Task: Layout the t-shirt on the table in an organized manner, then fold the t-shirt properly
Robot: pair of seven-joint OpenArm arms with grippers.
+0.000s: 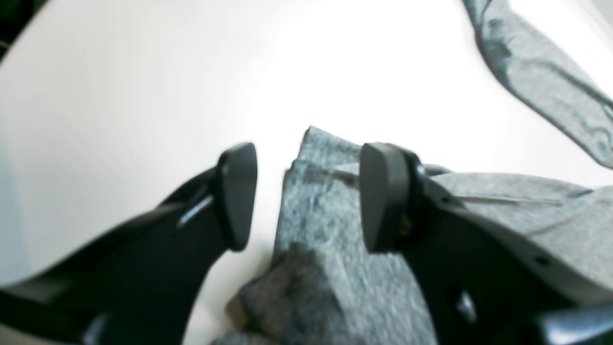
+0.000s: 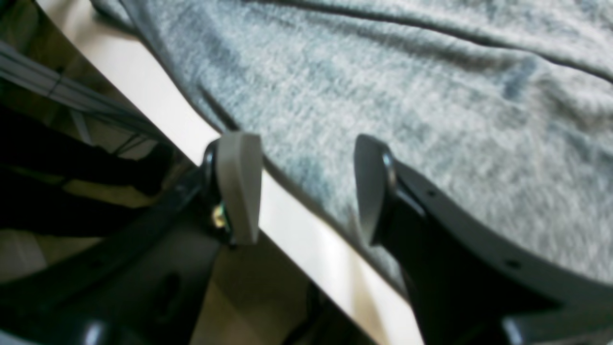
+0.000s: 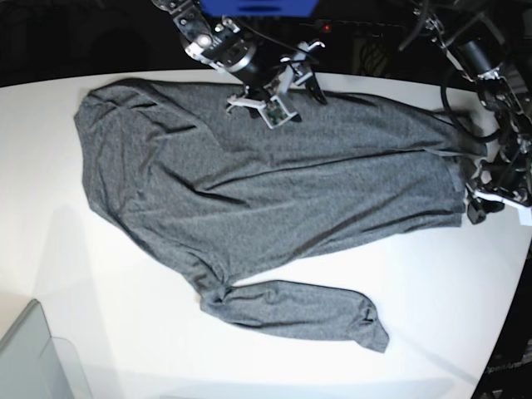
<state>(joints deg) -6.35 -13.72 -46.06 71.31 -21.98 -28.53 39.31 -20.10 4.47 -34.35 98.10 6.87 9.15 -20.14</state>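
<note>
While the shirt [image 3: 274, 191] lies spread across the middle of the white table [image 3: 125, 324], a translucent grey bin corner [image 3: 33, 366] sits at the near left edge of the base view. From there the body of the shirt runs from a bunched left end toward the right, creased along its length, and one long sleeve [image 3: 299, 312] stretches away from it along the near side, lying flat on the table. At the far edge, about the middle of the view, the right gripper [image 2: 306, 189] hangs over the shirt's far border; its wrist view shows the jaws standing apart with nothing pinched between them, one finger [image 2: 239, 184] over the bare table edge and the other over the grey knit. Farther right, at the shirt's right end, the left gripper [image 1: 306, 194] is by the hem; its jaws also stand open, at a raised fold of cloth [image 1: 321, 211] without clamping it, one pad [image 1: 237, 194] over bare table and the other over the cloth. Whether that second pad touches the cloth cannot be told.
</note>
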